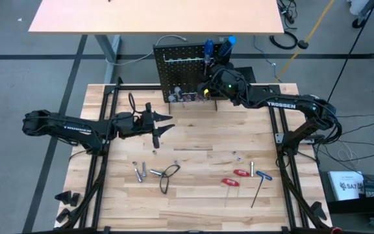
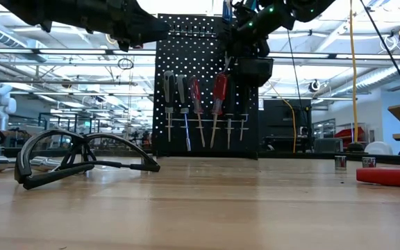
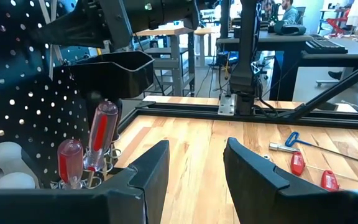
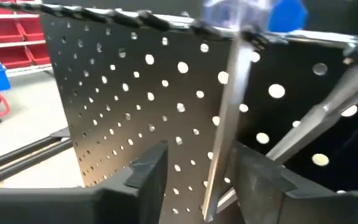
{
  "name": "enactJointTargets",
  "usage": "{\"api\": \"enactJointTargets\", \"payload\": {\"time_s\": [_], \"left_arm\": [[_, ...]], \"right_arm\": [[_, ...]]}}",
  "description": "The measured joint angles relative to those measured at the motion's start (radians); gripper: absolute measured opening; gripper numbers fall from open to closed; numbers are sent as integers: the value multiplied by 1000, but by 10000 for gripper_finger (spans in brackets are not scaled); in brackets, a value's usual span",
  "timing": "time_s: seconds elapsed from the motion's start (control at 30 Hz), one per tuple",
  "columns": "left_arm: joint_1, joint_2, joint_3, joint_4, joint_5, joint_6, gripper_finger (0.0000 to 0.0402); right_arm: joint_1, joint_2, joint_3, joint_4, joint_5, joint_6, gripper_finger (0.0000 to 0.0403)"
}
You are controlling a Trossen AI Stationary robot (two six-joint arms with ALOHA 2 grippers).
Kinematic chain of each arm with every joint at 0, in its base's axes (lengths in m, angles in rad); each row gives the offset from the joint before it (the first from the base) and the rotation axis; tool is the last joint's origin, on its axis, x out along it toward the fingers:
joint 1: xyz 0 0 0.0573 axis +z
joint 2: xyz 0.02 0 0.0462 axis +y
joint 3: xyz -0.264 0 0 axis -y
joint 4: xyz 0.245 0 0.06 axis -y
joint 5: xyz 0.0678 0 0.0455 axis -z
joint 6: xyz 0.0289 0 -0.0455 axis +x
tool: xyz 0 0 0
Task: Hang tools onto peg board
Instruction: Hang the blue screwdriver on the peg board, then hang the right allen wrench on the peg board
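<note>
Wooden table is carrying the peg board, black safety glasses, red screwdrivers, silver bits.

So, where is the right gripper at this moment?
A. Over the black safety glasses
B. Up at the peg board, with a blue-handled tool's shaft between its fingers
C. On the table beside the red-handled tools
B: the right gripper is at the peg board, the blue-handled tool's shaft between its parted fingers.

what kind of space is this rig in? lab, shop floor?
Likely a robotics lab or open workshop. Desks with monitors stand behind the wooden table, red parts bins line one wall, and cables lie across the grey floor.
</note>
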Motion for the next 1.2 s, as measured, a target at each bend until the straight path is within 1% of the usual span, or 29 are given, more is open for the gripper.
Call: {"api": "enactJointTargets", "payload": {"time_s": [0.17,0.4,0.47,0.63,0.83,0.97,1.03,1.2], "left_arm": [[0,0,0,0,0,0,156],[-1,0,0,0,0,-2,156],[-1,0,0,0,0,-2,156],[-1,0,0,2,0,-2,156],[-1,0,0,0,8,-4,156],[-1,0,0,3,61,-6,156],[-1,0,0,4,91,-6,156],[-10,0,0,8,185,-37,156]], "right_arm": [[28,-17,0,-33,8,-33,182],[84,-61,0,-169,135,-35,178],[102,-73,0,-216,149,-24,177],[160,-99,0,-325,152,25,177],[266,-136,0,-394,153,64,176],[369,-158,0,-439,146,113,176],[424,-163,0,-495,140,168,176],[534,-156,0,-603,-12,351,176]]}}
